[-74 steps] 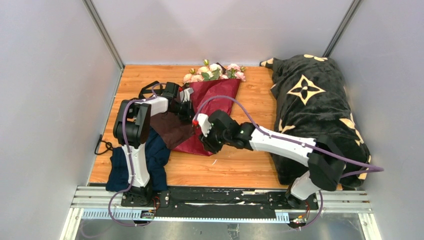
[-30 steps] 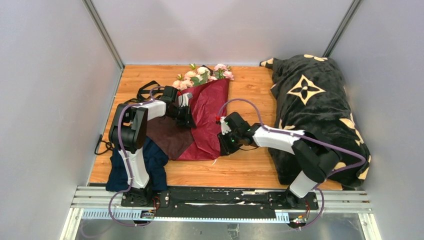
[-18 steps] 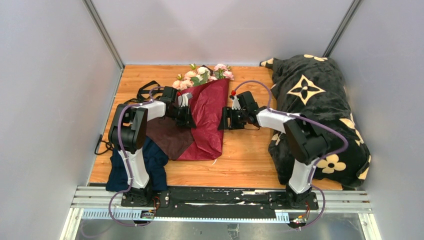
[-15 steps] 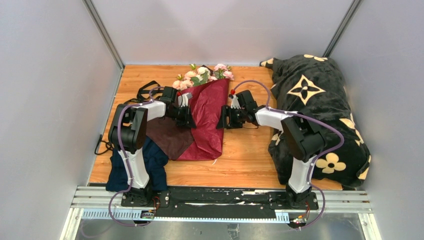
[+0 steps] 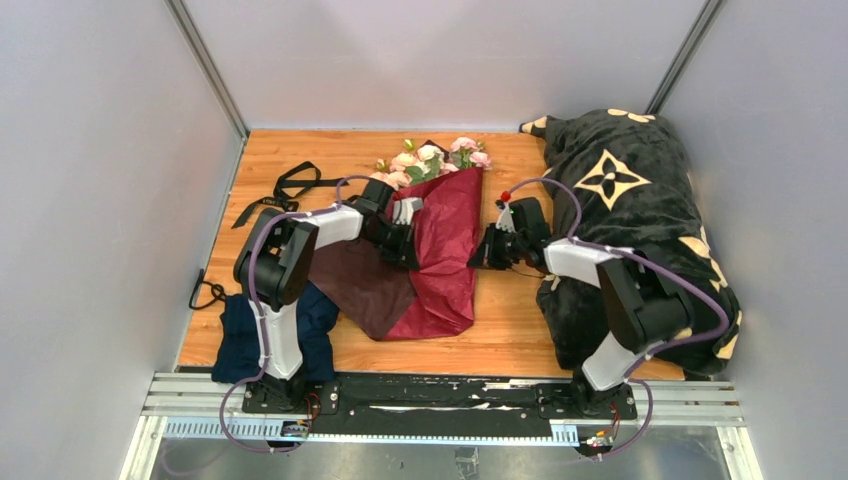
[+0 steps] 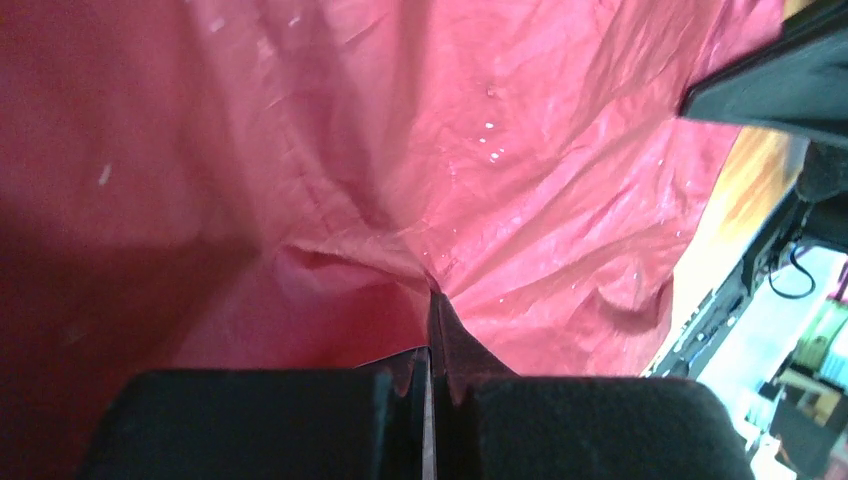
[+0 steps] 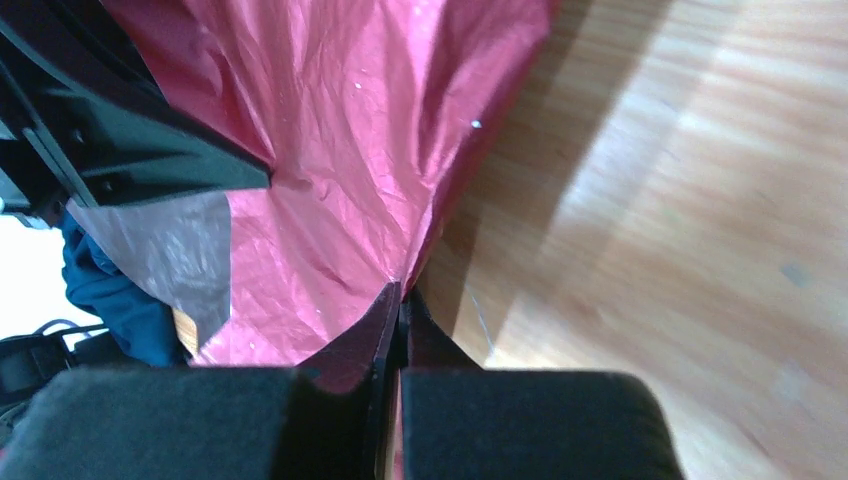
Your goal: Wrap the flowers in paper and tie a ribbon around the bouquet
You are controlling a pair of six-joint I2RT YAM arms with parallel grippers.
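Observation:
The flowers (image 5: 432,160), pale pink roses with green leaves, stick out of the far end of the burgundy paper (image 5: 448,255), which is folded over them on the wooden table. At the fold's left side my left gripper (image 5: 404,243) is shut, and in the left wrist view (image 6: 432,300) the crinkled paper (image 6: 520,150) puckers into its tips. Across the fold my right gripper (image 5: 481,252) is shut on the right edge of the paper (image 7: 340,150), with its tips (image 7: 402,290) pinching that edge. The black ribbon (image 5: 285,186) lies loose at the back left.
A black blanket with cream flowers (image 5: 630,210) fills the right side, close behind the right arm. A navy cloth (image 5: 240,335) lies by the left arm's base. A duller brown flap of paper (image 5: 362,285) spreads toward the front left. Grey walls enclose the table (image 5: 520,310).
The right gripper went from the paper's front corner to its right edge, opened, then shut on it. Both grippers and the wrapped flowers have shifted to the right.

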